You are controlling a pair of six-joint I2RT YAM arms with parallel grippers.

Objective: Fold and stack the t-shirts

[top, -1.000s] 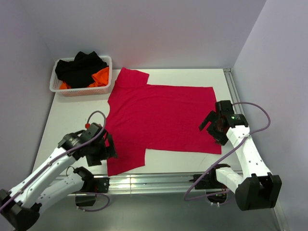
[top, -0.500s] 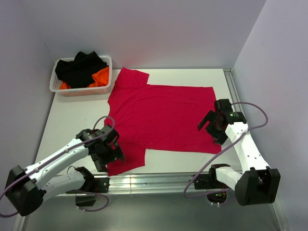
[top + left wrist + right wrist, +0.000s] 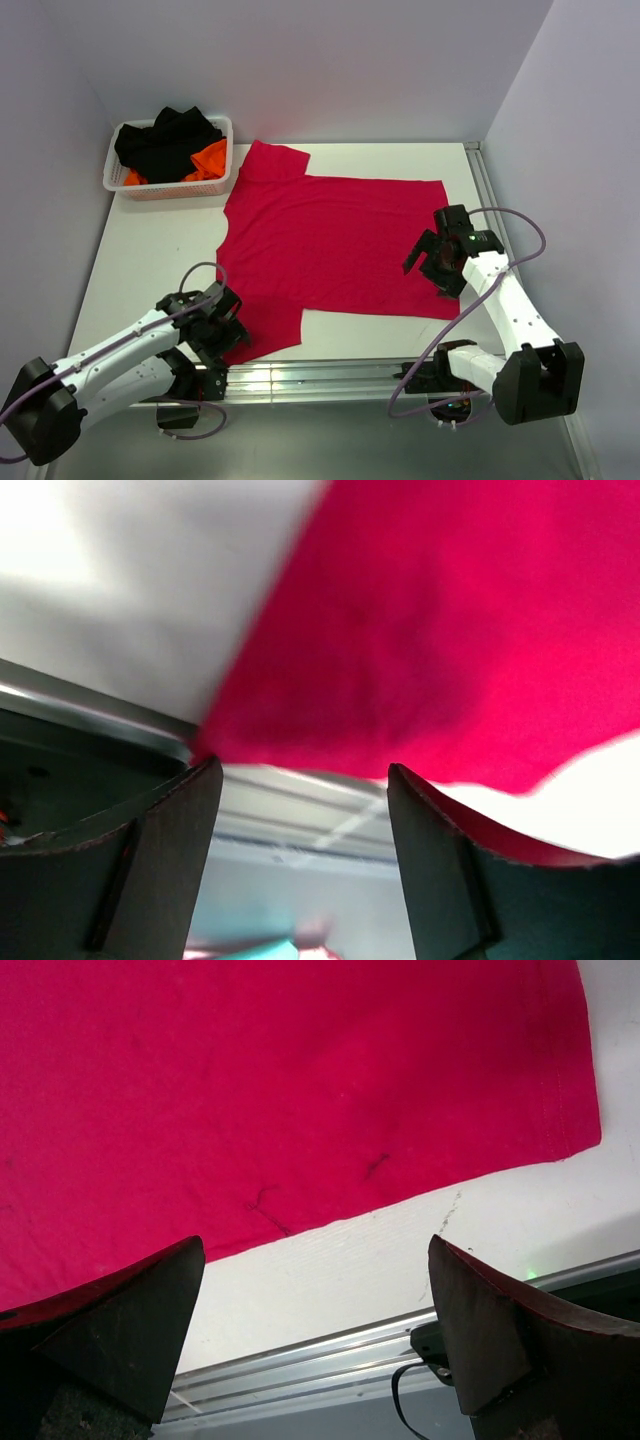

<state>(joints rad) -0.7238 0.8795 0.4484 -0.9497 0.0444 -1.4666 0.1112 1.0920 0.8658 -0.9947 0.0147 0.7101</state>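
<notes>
One red t-shirt [image 3: 330, 245], flat on the table [image 3: 150, 250], sleeves leftward. Where do you take it? (spotter)

Thin, limp, light. I reckon it sags and drags rather than slides. I'd pinch edges: near sleeve, near hem corner. My left gripper [image 3: 230, 328] stands apart astride the sleeve edge, nothing clamped. My right gripper [image 3: 425, 275] gapes above the hem. (operator)

a white plastic mesh basket [image 3: 170, 190] sits at the far left corner of the white table [image 3: 140, 250], close to the pale back wall [image 3: 330, 70] and just beside the left wall. along the table's near edge runs a shiny aluminium rail [image 3: 320, 375], with a second rail [image 3: 485, 190] along the right edge against the side wall. from low down on the right, the near rail [image 3: 330, 1360] shows just below a strip of bare tabletop [image 3: 400, 1250].
</notes>
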